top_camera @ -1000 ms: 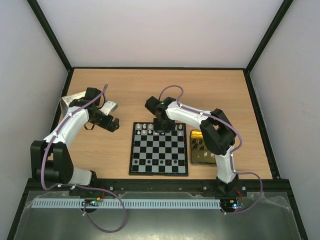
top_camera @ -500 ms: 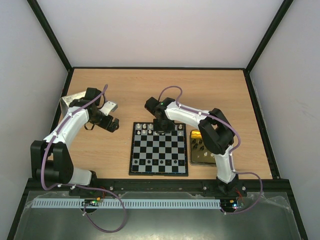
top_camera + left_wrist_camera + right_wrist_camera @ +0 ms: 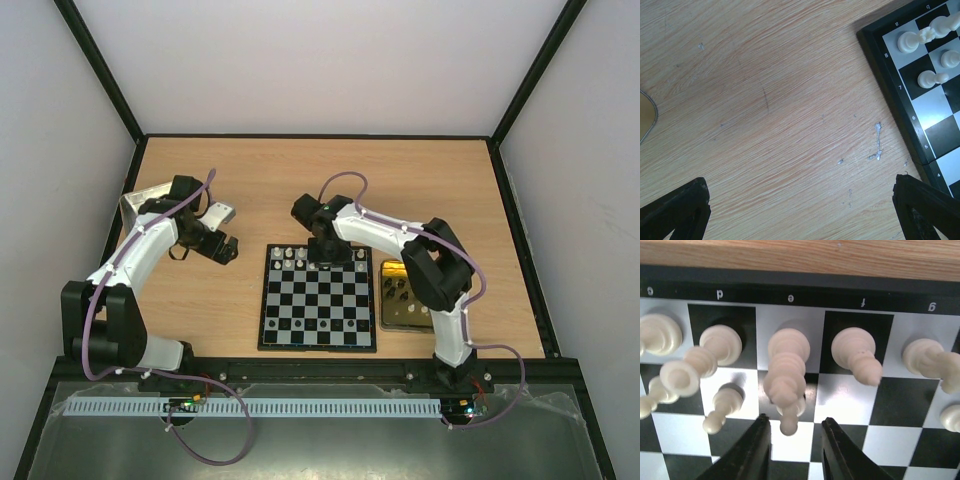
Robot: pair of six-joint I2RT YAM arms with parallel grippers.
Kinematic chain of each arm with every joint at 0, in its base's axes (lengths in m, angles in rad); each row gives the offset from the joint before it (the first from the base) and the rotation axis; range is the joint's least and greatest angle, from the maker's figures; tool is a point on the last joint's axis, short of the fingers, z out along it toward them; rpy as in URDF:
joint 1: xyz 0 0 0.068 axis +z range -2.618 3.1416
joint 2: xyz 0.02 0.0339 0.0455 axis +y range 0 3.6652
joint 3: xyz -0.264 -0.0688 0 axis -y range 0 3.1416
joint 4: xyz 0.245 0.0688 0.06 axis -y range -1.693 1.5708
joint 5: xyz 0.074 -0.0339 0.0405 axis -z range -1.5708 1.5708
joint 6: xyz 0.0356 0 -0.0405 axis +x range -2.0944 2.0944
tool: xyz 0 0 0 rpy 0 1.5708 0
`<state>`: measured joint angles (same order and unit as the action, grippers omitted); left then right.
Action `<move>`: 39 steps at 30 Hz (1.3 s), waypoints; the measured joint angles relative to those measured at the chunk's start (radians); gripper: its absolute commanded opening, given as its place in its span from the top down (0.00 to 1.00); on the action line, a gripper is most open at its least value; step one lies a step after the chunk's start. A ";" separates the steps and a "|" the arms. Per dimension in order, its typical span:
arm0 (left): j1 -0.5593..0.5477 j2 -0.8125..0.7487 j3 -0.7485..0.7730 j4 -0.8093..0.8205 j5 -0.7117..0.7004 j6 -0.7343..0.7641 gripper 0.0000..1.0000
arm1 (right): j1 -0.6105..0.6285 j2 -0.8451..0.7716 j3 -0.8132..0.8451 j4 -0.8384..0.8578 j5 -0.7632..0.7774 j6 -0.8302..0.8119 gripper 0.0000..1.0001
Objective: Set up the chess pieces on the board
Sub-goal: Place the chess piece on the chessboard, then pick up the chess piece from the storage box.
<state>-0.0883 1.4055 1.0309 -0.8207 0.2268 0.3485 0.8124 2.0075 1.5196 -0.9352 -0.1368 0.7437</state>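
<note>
The board [image 3: 318, 300] lies flat at the middle of the table's near edge. White chess pieces [image 3: 290, 255] stand along its far rows, and a few pieces stand on its near rows. My right gripper [image 3: 320, 258] hovers low over the far rows. In the right wrist view it [image 3: 795, 419] is open, its fingers [image 3: 752, 450] on either side of a white pawn [image 3: 790, 412] without touching it, with a tall white piece [image 3: 786, 365] just beyond. My left gripper [image 3: 228, 250] is left of the board. In its wrist view it [image 3: 800, 180] is wide open over bare wood, with the board's corner [image 3: 890, 80] at upper right.
A gold tin [image 3: 386, 310] with dark pieces in it sits just right of the board. A silver tin lid [image 3: 140, 203] lies at the far left; its edge [image 3: 651, 112] shows in the left wrist view. Black frame rails border the table.
The right arm has shifted very slightly over the board's far rows. The left arm has not moved.
</note>
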 measured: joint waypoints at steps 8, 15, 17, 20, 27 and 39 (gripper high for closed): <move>0.000 0.000 0.000 0.000 0.000 0.002 0.01 | 0.000 -0.066 -0.043 -0.002 -0.015 0.000 0.72; 0.000 0.000 0.000 0.000 0.000 0.002 0.01 | 0.001 -0.144 -0.082 -0.002 -0.035 -0.012 0.71; 0.000 0.000 0.000 0.000 0.000 0.002 0.01 | 0.001 -0.176 -0.100 -0.004 -0.035 -0.015 0.71; 0.000 0.000 0.000 0.000 -0.001 0.002 0.01 | 0.000 -0.249 -0.150 -0.002 -0.020 -0.008 0.70; 0.000 0.000 0.000 -0.001 0.000 0.004 0.01 | -0.097 -0.544 -0.437 -0.028 0.017 0.037 0.70; 0.000 0.000 0.000 -0.002 0.009 0.003 0.01 | -0.317 -0.768 -0.657 -0.076 0.059 0.052 0.71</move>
<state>-0.0887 1.4055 1.0309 -0.8227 0.2359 0.3515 0.4950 1.2400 0.8627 -1.0115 -0.0776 0.7959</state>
